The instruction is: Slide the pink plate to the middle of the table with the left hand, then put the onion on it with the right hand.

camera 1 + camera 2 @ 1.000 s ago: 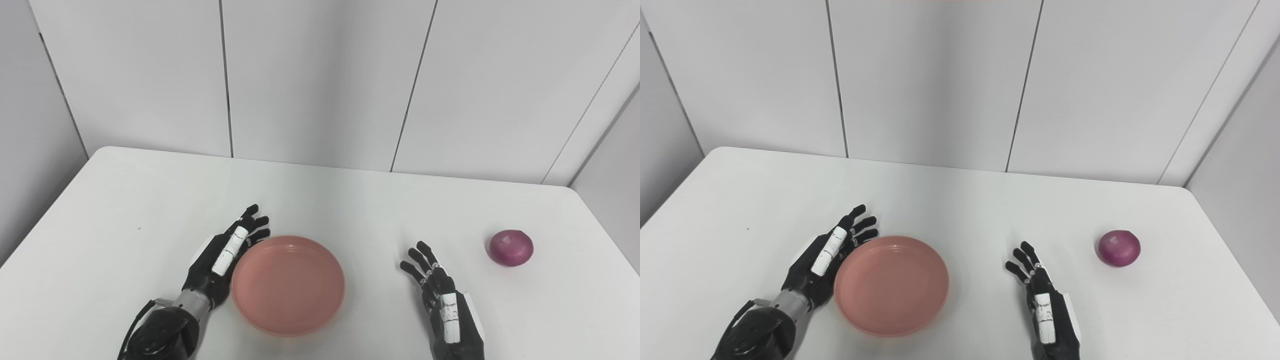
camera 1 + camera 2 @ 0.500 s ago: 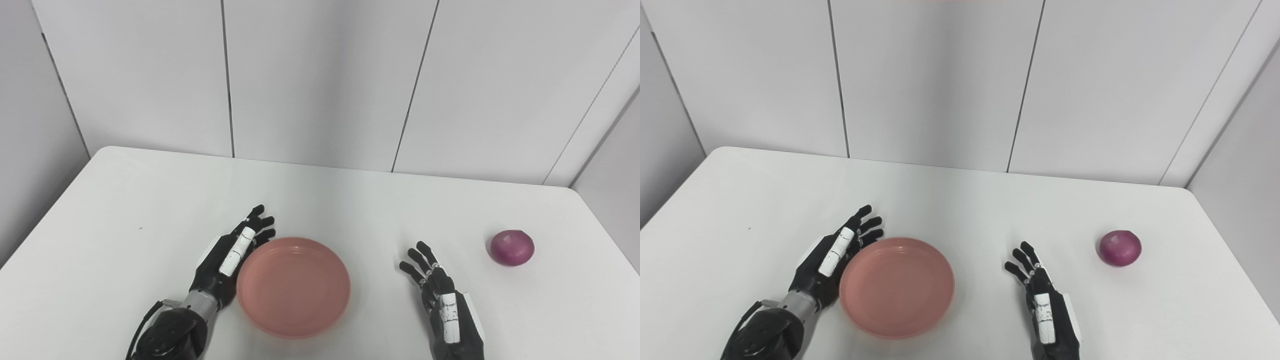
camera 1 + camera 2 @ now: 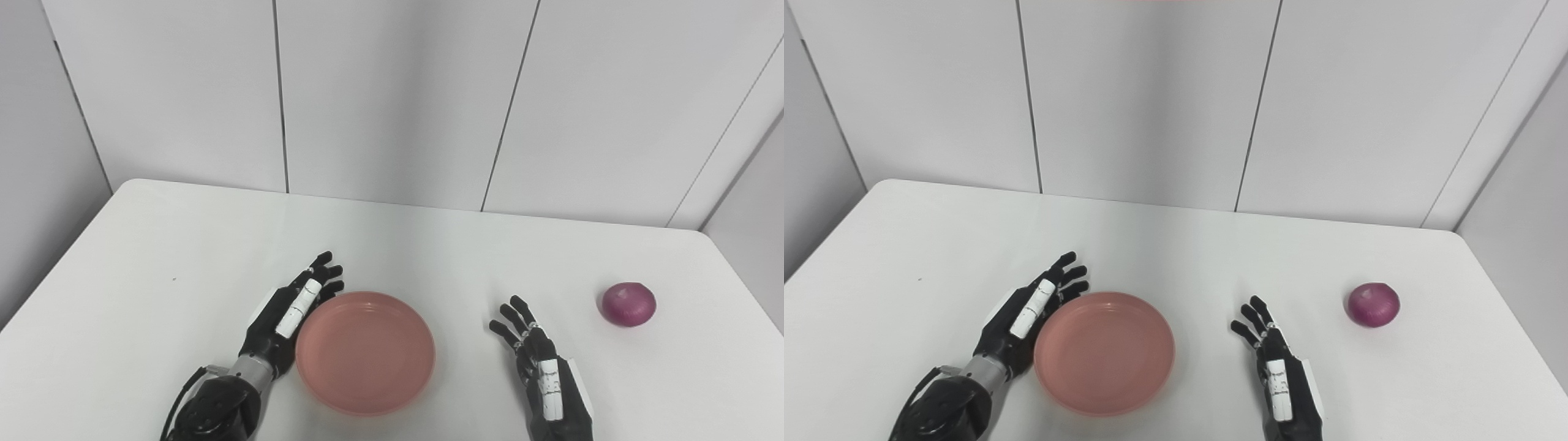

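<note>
Roughly midway, the pink plate (image 3: 365, 353) sat near the worktop's (image 3: 153, 245) middle, the left hand (image 3: 293, 312) spread flat against its left rim. Well right, the onion (image 3: 628, 304) lay untouched; the right hand (image 3: 542, 364) waited, spread and empty.

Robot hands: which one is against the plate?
The left robot hand, flat against the pink plate rim. The right robot hand sits apart, touching nothing.
</note>
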### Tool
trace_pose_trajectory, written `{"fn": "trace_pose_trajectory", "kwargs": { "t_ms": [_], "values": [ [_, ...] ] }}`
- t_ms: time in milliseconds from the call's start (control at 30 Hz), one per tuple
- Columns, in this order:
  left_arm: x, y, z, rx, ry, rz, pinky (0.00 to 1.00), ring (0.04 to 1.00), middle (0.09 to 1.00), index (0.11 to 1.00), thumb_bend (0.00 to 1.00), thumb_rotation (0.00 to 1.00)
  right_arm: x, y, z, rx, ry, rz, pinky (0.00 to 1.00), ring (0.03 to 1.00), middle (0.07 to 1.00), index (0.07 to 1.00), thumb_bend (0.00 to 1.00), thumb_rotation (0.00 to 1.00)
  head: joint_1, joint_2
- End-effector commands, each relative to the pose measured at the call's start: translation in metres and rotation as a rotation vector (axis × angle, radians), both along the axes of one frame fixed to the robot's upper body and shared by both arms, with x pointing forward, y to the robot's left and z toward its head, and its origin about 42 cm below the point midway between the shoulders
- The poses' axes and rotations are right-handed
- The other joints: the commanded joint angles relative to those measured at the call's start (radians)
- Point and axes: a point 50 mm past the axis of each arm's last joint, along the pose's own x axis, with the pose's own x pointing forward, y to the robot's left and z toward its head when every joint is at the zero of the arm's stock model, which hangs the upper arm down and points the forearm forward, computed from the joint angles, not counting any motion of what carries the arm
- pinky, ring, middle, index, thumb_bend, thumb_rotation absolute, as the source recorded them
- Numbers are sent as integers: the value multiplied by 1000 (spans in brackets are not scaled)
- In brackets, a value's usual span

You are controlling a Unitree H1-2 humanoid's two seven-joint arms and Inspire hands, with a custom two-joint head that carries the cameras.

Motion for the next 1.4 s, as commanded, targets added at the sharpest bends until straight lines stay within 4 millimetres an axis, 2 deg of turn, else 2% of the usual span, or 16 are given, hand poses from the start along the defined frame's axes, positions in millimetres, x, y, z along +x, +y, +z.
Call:
{"fn": "trace_pose_trajectory", "kwargs": {
  "t_ms": [0,367,600,1367],
  "values": [
    [1,-21,-8,-10,56,-65,920,883,911,922,904,805,-5,8,-16,25,72,5,975,846,910,944,944,972,0,-1],
    [0,-39,-12,-8,67,-105,929,888,912,930,887,825,-5,8,-16,29,79,1,995,849,911,941,946,967,-9,2],
    [-3,-51,-18,-21,80,-124,923,855,891,921,899,801,-5,9,-16,33,77,6,996,850,915,946,944,965,-11,1],
    [0,-57,-19,-15,116,-214,910,884,904,916,924,796,-7,8,-15,32,82,2,985,848,911,942,952,960,-14,4]
  ]
}}
